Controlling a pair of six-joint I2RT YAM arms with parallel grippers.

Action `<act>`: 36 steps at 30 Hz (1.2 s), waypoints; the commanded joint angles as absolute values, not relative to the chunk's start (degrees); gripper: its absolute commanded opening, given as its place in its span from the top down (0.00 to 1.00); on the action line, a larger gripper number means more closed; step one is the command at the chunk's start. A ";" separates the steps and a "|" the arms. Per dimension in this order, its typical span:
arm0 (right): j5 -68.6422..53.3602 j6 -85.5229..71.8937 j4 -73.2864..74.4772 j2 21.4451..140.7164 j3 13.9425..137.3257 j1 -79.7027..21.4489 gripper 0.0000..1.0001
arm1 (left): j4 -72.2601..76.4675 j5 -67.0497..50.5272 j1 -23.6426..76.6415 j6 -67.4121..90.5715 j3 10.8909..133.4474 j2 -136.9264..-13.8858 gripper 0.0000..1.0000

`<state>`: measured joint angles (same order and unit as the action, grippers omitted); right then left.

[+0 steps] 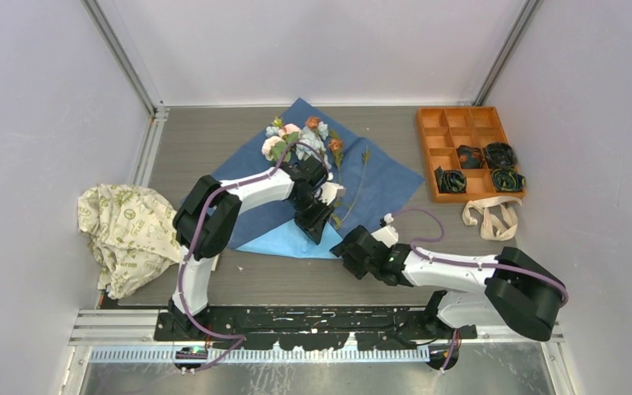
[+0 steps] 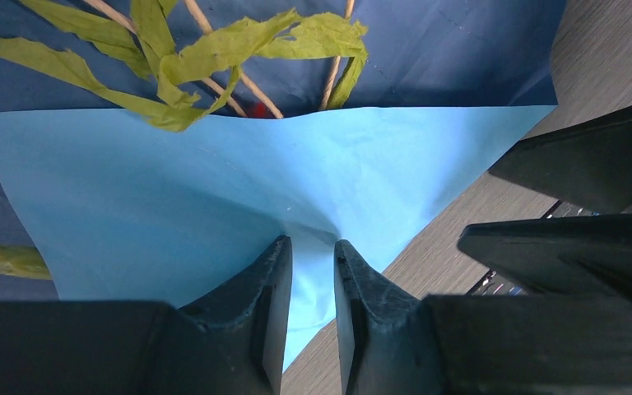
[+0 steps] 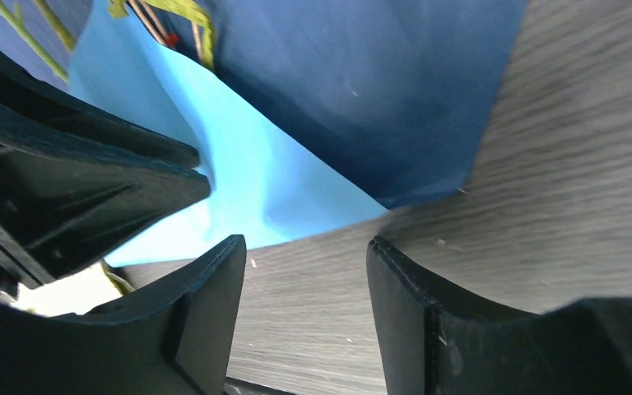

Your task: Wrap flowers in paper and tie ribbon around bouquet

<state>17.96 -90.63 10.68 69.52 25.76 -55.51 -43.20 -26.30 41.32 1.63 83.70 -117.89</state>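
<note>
The paper [image 1: 383, 177] lies flat, dark blue face up, its near corner [image 1: 284, 240] folded over to show light blue. The flowers [image 1: 300, 140] rest on its far part, stalks pointing toward me; their green leaves [image 2: 214, 49] poke out at the fold. My left gripper [image 1: 318, 230] sits on the light blue flap [image 2: 173, 181], jaws [image 2: 313, 243] narrowly parted, and the paper puckers at the tips. My right gripper [image 1: 341, 247] hovers just beside it, open [image 3: 306, 240] over bare table, off the paper's edge [image 3: 362, 99]. The ribbon [image 1: 490, 216] lies beside the tray. No wrapped bouquet shows.
An orange compartment tray [image 1: 421, 156] at the back right holds small dark coils [image 1: 481, 169]. A crumpled cream cloth with green print [image 1: 127, 230] lies at the left edge. White walls and metal rails enclose the table. The two grippers stand very close together.
</note>
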 commanded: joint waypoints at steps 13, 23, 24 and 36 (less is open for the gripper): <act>30.05 -86.05 10.06 79.98 30.05 -55.23 0.97 | -42.15 -23.51 39.27 1.72 83.36 -119.23 0.72; 45.86 -56.27 25.68 84.92 47.60 -61.81 0.99 | -39.59 -25.67 34.00 1.23 81.47 -119.34 0.72; 47.57 -53.69 27.10 85.83 49.63 -62.93 0.99 | -39.37 -25.92 33.55 1.20 81.33 -119.58 0.72; 51.84 -5.38 26.98 106.54 69.36 -75.20 0.99 | -38.51 -32.64 28.74 2.06 81.52 -123.43 0.72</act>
<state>48.80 -26.83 27.24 102.56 64.12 -72.23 -40.32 -36.88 31.44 3.57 82.65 -120.03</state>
